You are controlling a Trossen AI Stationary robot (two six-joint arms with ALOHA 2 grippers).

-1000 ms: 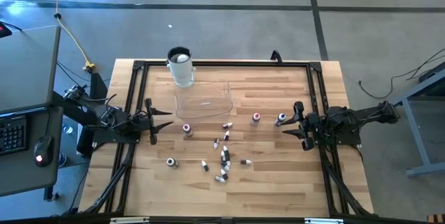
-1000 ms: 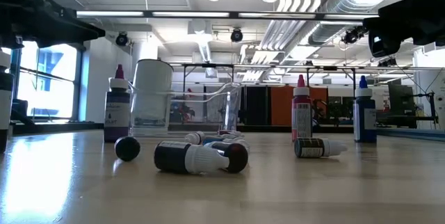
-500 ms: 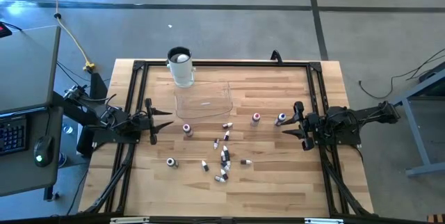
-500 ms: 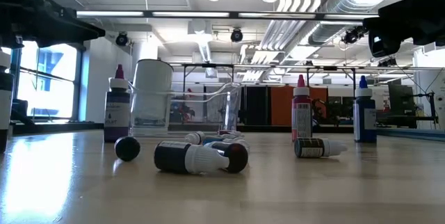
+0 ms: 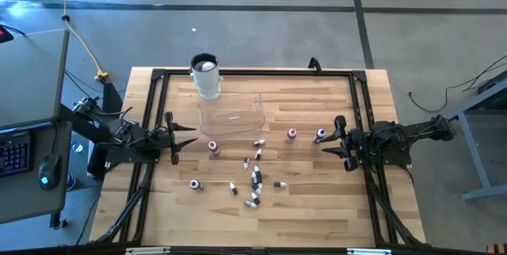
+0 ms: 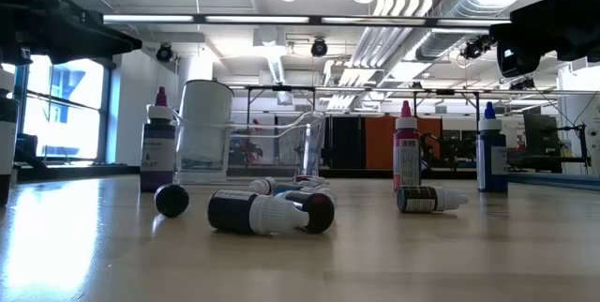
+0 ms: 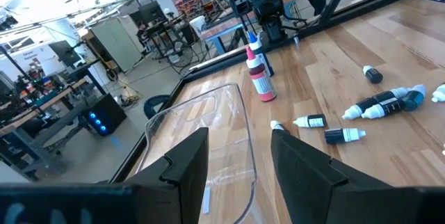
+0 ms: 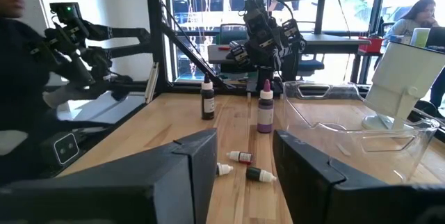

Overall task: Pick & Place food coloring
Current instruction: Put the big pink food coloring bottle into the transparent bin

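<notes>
Wooden bench [image 5: 317, 207] carries the small dark and pink food coloring bottles [image 5: 255, 177], all scattered just beside the clear shallow plastic tray [image 5: 232, 115], none inside it. Left gripper [image 5: 184, 138] and right gripper [image 5: 331, 138] hang released and empty, the left close to the tray and the right well apart from it on the opposite side. Judged progress: nothing placed yet; every bottle remains to be picked.

Food coloring bottles [image 5: 255, 177] scattered mid-table; some upright.
</notes>
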